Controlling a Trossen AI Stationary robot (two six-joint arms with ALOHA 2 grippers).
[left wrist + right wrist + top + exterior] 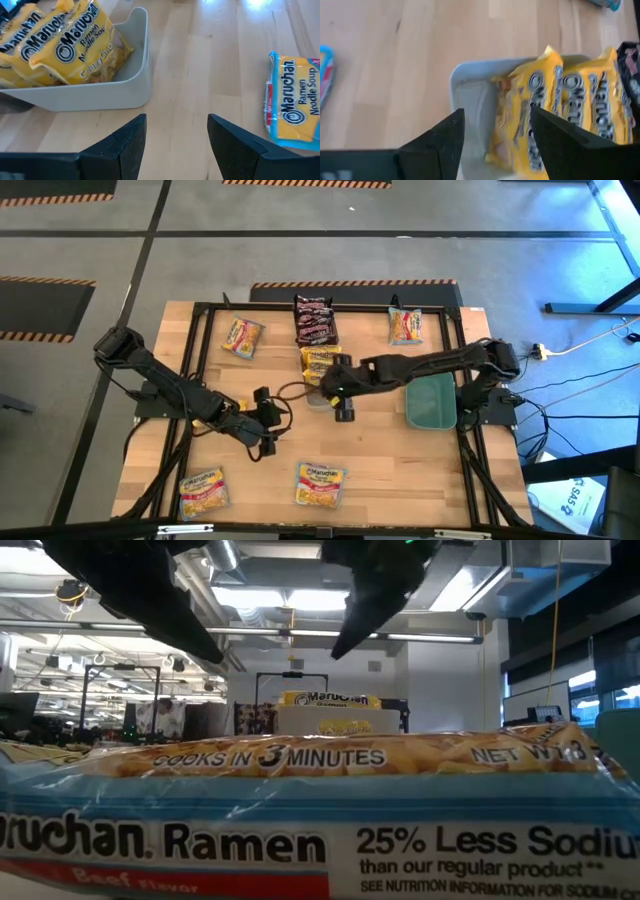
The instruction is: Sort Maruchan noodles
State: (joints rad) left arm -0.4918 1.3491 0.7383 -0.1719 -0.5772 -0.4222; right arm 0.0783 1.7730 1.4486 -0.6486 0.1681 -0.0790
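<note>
**Yellow packets stacked in a pale bin, both tools spread and empty**

The surface [380, 450] is pale wood in long planks, framed by a dark metal rail. Near its middle sits a small rectangular bin [100, 95] of smooth, light-grey plastic with rounded corners and thin upright walls. Inside it lean glossy yellow ramen packets [65, 45], crinkled film with dark round logos, stood on edge side by side and filling most of the bin.

The right tool [497, 145] hangs directly over the open end of that bin, its two dark, wedge-shaped fingers spread apart with nothing between them. In the high view it sits almost at the surface's centre. The left tool [176, 145] is at about 8 o'clock of the bin, fingers likewise spread and empty, pointing towards the bin wall.

Other packets are scattered: a dark brown-red upright row at 12 o'clock, touching the yellow ones; an orange-yellow packet [242, 337] at 10 o'clock; another [405, 326] at 1 o'clock; two with blue edges at 7 o'clock [203, 491] and 6 o'clock [320, 484]. The last fills the low view, its shiny film printed with large lettering. A teal bin [431, 402], rounded and matte, rests at 3 o'clock.
</note>
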